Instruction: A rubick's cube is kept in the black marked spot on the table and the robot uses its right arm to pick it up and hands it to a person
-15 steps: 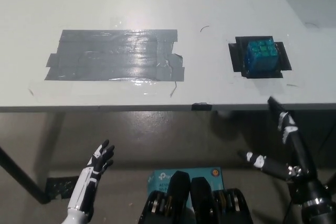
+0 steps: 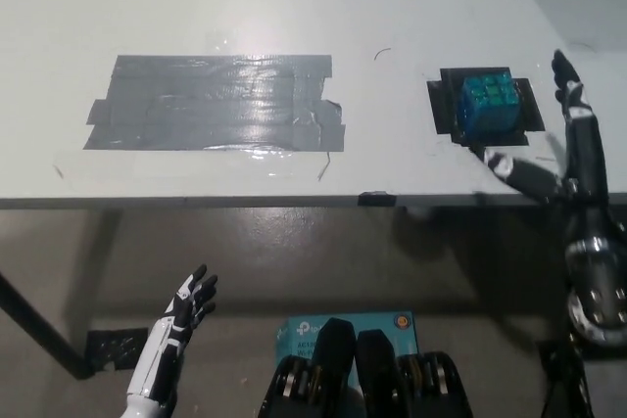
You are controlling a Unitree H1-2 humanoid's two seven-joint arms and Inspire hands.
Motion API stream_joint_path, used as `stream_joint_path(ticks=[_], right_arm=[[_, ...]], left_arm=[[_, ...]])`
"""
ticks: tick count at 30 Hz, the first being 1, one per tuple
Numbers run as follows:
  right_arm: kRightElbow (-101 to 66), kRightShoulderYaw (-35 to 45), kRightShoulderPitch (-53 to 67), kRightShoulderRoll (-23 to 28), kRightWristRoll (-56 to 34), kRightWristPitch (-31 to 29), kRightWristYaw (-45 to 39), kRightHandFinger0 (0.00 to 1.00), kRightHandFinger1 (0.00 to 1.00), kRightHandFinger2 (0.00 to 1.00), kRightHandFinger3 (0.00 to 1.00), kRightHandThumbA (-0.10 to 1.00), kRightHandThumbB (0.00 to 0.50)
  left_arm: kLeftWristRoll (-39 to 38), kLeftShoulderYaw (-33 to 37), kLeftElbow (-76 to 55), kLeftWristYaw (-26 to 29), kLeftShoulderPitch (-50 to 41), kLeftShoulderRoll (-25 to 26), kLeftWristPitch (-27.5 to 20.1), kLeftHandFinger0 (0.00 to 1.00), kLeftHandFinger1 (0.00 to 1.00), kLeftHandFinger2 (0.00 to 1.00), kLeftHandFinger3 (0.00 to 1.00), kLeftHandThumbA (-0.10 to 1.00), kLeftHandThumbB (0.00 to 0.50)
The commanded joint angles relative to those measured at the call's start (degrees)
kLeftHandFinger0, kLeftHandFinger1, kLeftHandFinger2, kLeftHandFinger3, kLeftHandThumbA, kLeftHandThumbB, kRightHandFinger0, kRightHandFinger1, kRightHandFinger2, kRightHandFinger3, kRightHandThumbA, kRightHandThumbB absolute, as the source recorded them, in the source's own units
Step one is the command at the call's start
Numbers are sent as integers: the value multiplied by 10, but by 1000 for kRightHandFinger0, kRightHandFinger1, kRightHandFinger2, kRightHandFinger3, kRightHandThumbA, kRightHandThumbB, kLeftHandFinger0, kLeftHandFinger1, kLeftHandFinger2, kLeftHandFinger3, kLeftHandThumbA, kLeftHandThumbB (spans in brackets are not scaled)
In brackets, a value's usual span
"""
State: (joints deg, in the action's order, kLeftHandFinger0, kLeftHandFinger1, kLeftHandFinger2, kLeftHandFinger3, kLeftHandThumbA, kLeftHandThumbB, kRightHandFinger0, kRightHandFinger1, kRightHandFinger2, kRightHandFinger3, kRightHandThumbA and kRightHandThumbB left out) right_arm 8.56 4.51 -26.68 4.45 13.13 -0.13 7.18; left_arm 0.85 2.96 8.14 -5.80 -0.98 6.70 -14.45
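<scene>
The Rubik's cube [image 2: 487, 106], blue and green on its visible faces, sits on the black marked spot [image 2: 484, 108] at the right side of the white table [image 2: 294, 7]. My black right hand [image 2: 560, 149] hovers open just right of the cube, fingers spread; one finger reaches toward the spot's front edge and others rise beside its right edge. It does not touch the cube. My white left hand [image 2: 174, 333] rests open below the table's front edge at the lower left.
A large patch of grey tape [image 2: 216, 103] covers the table's left middle. The table's front edge [image 2: 294, 201] runs across the picture. A teal box [image 2: 348, 325] lies on the floor below. A dark table leg [image 2: 39, 330] stands at lower left.
My right hand has risen from below the table's edge to beside the cube's right side. The left hand has barely moved.
</scene>
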Motion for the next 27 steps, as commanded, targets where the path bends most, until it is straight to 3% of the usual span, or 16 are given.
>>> stream_joint_path(ticks=[1, 13, 21, 27], right_arm=[[71, 20, -69, -9, -3, 2, 53, 1000, 1000, 1000, 1000, 911, 373], [321, 0, -183, -6, 21, -33, 125, 1000, 1000, 1000, 1000, 931, 370], [391, -4, -216, -1, 8, -31, 128, 1000, 1000, 1000, 1000, 969, 392], [424, 2, -234, 0, -6, -40, 132, 1000, 1000, 1000, 1000, 927, 393]], left_arm=[[-8, 2, -12, -12, 7, 5, -23, 1000, 1000, 1000, 1000, 1000, 226], [-5, 2, -17, -11, 7, 4, -18, 1000, 1000, 1000, 1000, 1000, 226], [0, 4, -20, -11, 11, 7, -15, 1000, 1000, 1000, 1000, 1000, 213], [-1, 3, -24, -11, 13, 6, -11, 1000, 1000, 1000, 1000, 1000, 225]])
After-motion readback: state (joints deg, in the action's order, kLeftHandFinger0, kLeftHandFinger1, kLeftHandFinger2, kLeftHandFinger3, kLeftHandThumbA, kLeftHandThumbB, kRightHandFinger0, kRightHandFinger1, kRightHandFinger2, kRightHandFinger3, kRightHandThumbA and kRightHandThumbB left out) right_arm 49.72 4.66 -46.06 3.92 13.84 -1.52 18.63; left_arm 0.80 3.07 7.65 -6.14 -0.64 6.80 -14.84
